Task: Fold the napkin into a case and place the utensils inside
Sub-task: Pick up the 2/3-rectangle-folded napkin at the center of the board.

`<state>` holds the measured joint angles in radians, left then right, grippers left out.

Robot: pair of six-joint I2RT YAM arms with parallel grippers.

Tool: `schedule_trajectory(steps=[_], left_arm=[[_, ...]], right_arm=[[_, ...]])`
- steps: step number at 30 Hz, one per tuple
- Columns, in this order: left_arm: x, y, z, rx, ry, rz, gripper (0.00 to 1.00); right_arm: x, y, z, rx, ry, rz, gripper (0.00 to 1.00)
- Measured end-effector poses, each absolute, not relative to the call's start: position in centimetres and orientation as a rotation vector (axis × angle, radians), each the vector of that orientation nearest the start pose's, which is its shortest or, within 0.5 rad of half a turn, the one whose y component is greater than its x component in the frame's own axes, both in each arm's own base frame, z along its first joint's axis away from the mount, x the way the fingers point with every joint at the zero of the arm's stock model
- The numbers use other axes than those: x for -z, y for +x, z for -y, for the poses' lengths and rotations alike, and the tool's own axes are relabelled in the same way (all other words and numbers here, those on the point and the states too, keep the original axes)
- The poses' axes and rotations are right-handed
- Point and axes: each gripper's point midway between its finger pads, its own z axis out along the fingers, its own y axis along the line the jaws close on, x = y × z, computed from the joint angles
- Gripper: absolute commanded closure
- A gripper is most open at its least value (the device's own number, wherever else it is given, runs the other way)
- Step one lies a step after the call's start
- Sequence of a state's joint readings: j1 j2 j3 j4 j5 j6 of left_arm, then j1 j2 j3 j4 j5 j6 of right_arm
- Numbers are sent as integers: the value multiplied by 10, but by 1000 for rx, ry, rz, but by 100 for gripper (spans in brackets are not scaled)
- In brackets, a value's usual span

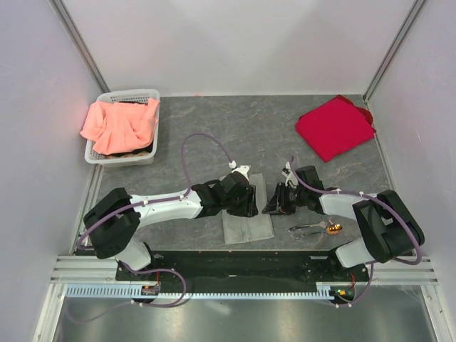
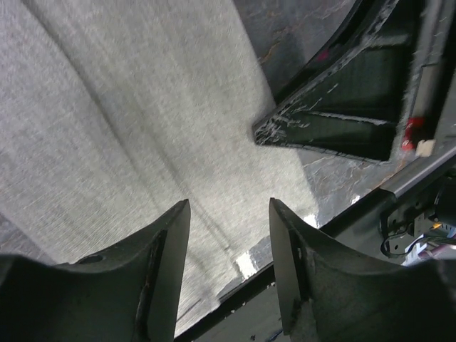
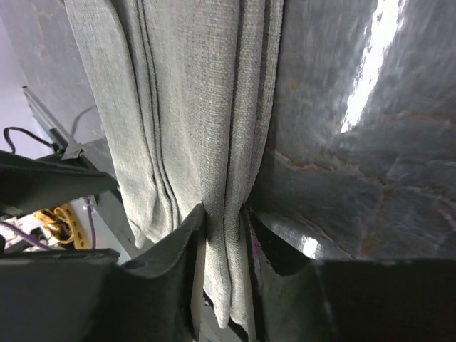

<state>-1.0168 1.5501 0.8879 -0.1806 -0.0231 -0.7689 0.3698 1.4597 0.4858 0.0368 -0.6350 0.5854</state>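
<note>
**A:** Top view check. The napkin (image 1: 248, 222) is folded into a narrow strip mid-worktop (image 1: 214, 135), with its long axis running 12 to 6, right?

**B:** Yep. The right gripper (image 3: 225, 212) is on the strip's 3 o'clock edge, jaws narrow and pinched on the stacked fold layers there. The left gripper (image 2: 228, 208) reaches in from the 9 o'clock side over the strip's far half. Its jaws are wide with nothing between them, just cloth underneath.

**A:** And the utensils (image 1: 313, 229)?

**B:** They're on the worktop at about 4 o'clock from the napkin, near it but not touching. They lie roughly 9 to 3, with the orange-brown end at the 3 o'clock side. The right arm is clearly the nearer one.

**A:** So my guess is the case needs its opening on the 3-to-4 o'clock side. Otherwise the right arm has to carry them around.

**B:** Agreed. I can't tell which end of the strip is open, though.
</note>
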Motion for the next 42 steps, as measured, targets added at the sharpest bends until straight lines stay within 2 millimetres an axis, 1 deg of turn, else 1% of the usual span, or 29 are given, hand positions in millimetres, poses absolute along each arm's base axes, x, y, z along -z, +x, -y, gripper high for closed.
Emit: schedule_trajectory(steps=[2,4,6,9,11,14,18,21,24,28,32,34,37,38,40,41,42], left_arm=[[-70,184,347,750,329,-2527,40],[-71,180,350,727,361,-2500,37],[-70,170,355,685,405,-2470,36],[-69,150,360,615,478,-2445,36],[-67,144,366,572,503,-2431,35],[-63,143,372,481,509,-2412,34],[-59,143,384,339,505,-2404,34],[-55,146,391,254,484,-2403,34],[-50,146,384,186,473,-2410,35],[-45,144,372,114,453,-2419,37],[-37,142,366,56,442,-2428,34],[-35,141,365,45,441,-2433,34],[-34,140,365,38,436,-2440,45],[-34,140,365,39,433,-2441,58],[-35,140,365,41,426,-2442,75],[-35,140,365,40,423,-2444,78],[-34,140,364,36,425,-2445,80]], right_arm=[[-23,203,-216,-1205,67,-2639,81],[-23,198,-220,-1243,134,-2645,81],[-27,196,-224,-1276,213,-2645,81],[-39,200,-230,-1309,309,-2614,80],[-48,205,-234,-1328,362,-2579,79],[-53,208,-236,-1340,446,-2548,78],[-49,205,-239,-1328,540,-2549,78],[-46,201,-237,-1316,603,-2549,78],[-47,201,-234,-1305,661,-2528,78],[-56,204,-231,-1312,718,-2474,77],[-64,207,-230,-1315,754,-2433,75],[-64,208,-231,-1310,768,-2428,74],[-63,206,-232,-1305,773,-2433,73],[-62,206,-232,-1303,775,-2435,72],[-60,205,-232,-1297,769,-2443,66],[-59,204,-232,-1292,762,-2446,61],[-58,204,-231,-1278,747,-2455,52]])
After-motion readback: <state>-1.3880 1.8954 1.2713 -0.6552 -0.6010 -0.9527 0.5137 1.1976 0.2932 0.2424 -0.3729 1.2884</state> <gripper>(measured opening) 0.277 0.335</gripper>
